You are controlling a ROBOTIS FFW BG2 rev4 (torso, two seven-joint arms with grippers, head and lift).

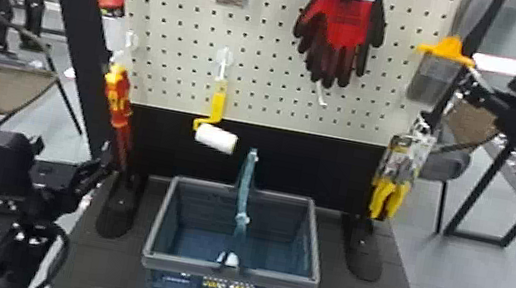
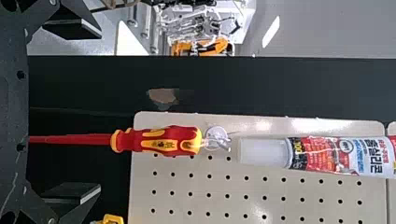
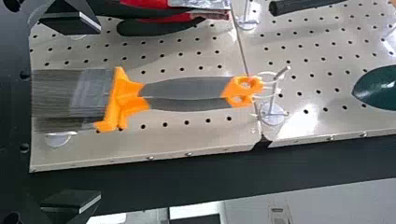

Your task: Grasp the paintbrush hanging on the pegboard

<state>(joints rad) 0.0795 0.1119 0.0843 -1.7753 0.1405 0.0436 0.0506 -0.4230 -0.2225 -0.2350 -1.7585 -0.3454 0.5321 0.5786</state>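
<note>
Well – the right gripper (image 1: 468,87) faces the hanging paintbrush (image 3: 182,87), fingers apart.

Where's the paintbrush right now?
The paintbrush hangs at the right side of the pegboard in the head view, right of the red-and-black gloves and above the yellow-handled tool.

The paintbrush (image 3: 125,99) has smooth orange plastic; the pegboard (image 3: 299,93) looks glossy.
</note>
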